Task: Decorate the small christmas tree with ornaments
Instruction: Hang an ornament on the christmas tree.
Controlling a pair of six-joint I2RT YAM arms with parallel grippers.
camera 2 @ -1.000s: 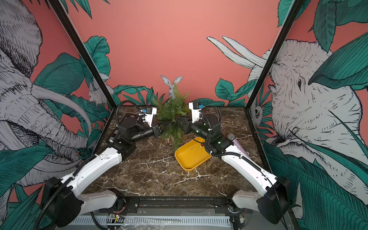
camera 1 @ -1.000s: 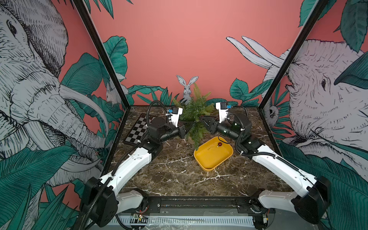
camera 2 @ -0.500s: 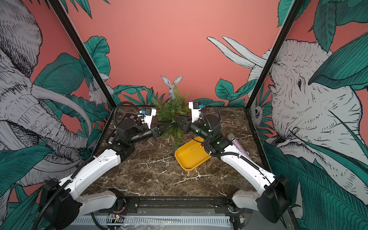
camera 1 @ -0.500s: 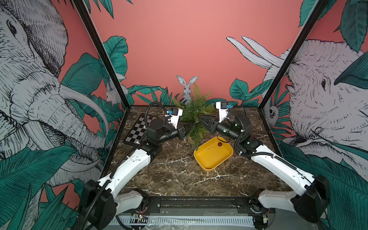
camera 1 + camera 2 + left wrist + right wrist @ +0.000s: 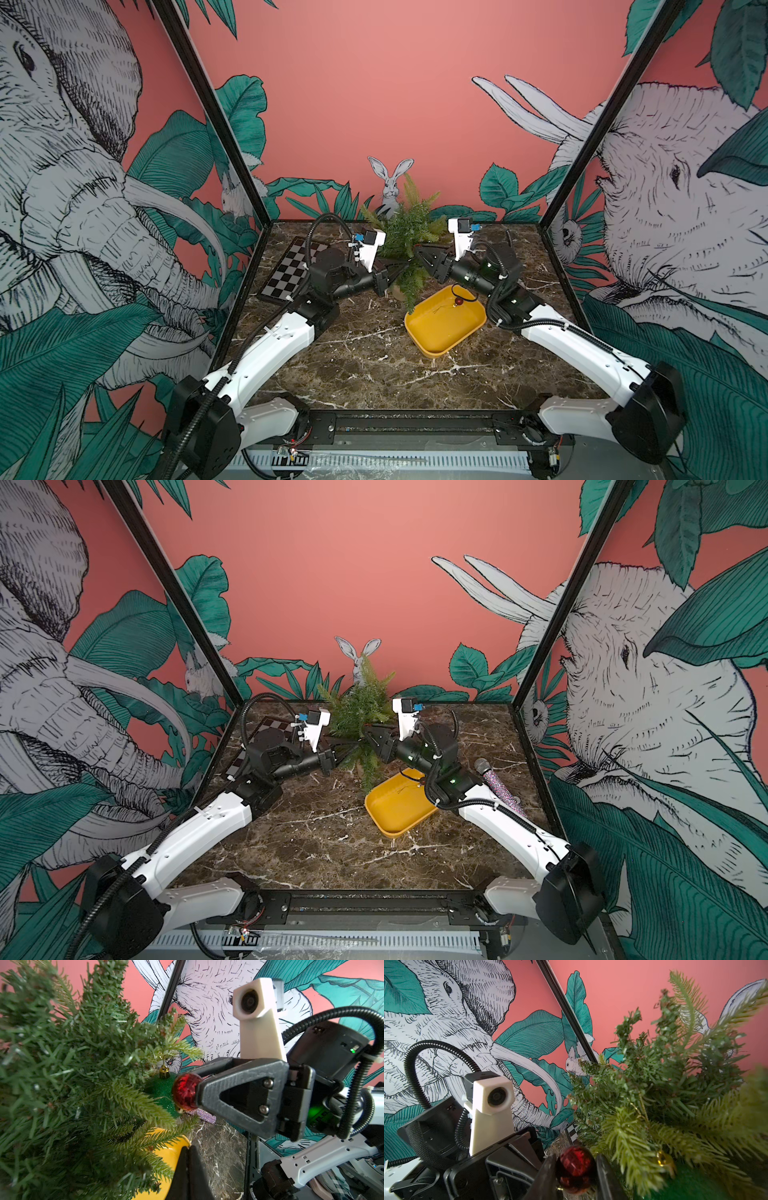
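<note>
Two arms reach from the near edge of the marble table [image 5: 365, 361] toward its far side. Closest to us lies the yellow tray [image 5: 440, 351], on the table below the right gripper [image 5: 423, 258] and its wrist, and we see the spare red ball [image 5: 458, 302] resting inside it at the end nearest that wrist. Above the tray, the right gripper is clamped on the held red ball [image 5: 575, 1167], one finger on each side. It holds that ball just beside the glittery green ball [image 5: 160, 1093], and we cannot tell whether the two touch. The green ball hangs by its gold cap from a branch of the small christmas tree [image 5: 409, 232], right in front of the right gripper's tips. The left gripper [image 5: 188, 1153] faces it from the opposite side, its jaws pressed together with nothing visible between them and its tip in the tree's lower branches. The tree stands just beyond both grippers. Behind the left gripper's wrist lies a checkerboard [image 5: 291, 270]. Beside the right arm, on its outer side, lies a glittery microphone [image 5: 496, 785].
</note>
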